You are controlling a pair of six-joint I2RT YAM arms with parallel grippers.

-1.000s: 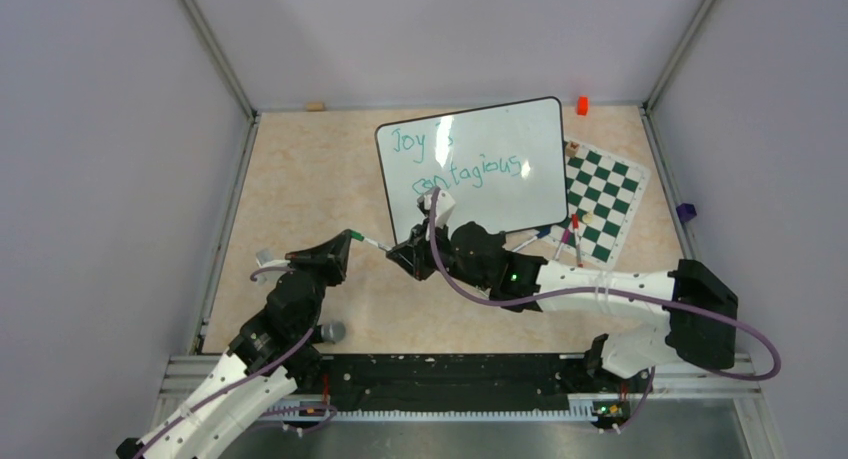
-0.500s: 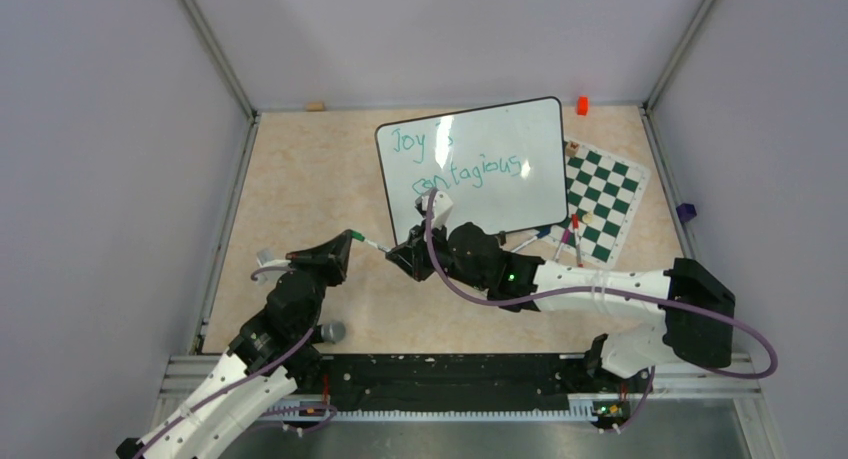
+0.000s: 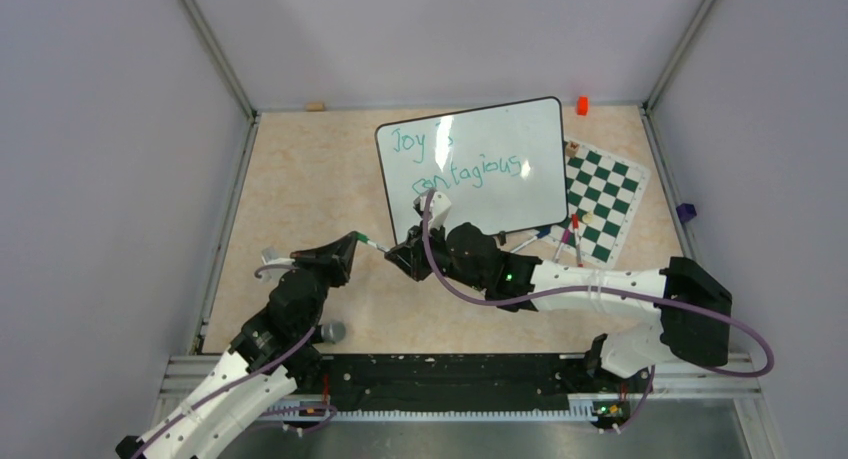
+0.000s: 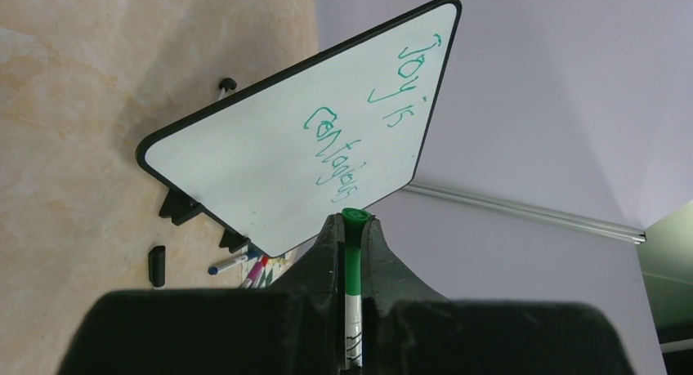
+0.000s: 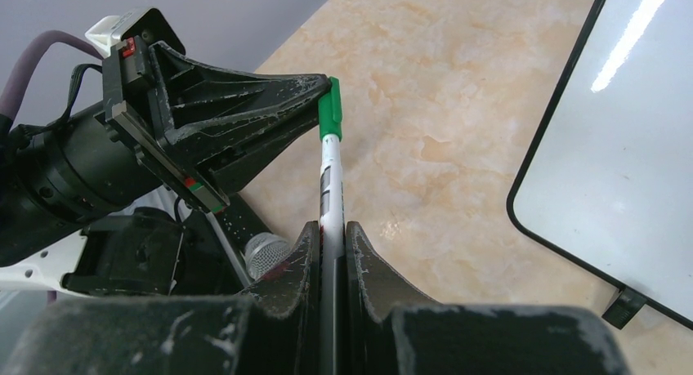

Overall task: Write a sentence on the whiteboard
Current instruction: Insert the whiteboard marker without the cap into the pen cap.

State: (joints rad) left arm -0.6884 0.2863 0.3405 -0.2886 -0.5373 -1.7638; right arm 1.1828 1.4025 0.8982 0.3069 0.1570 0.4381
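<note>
Pale lilac walls (image 3: 100, 129) close in your beige marbled table (image 3: 300, 179) on three sides, with metal rails in the far corners. The whiteboard (image 3: 520, 194) stands toward the far middle, propped on small black feet. A green-and-white chess mat (image 3: 605, 194) lies just to its right, and a few spare markers (image 3: 570, 241) lie by its near right corner.

The sentence (image 3: 470, 171) is on the board in teal-green, "Joy is" above "contagious", so your writing looks done. What seems left is the pen. Your left tool (image 3: 350, 244) is clamped on the cap end of the green marker (image 3: 374, 245). Your right tool (image 3: 400, 257) is clamped on its white barrel, just in front of the board's near left corner. I judge you are capping it, and after that it needs setting down.
</note>
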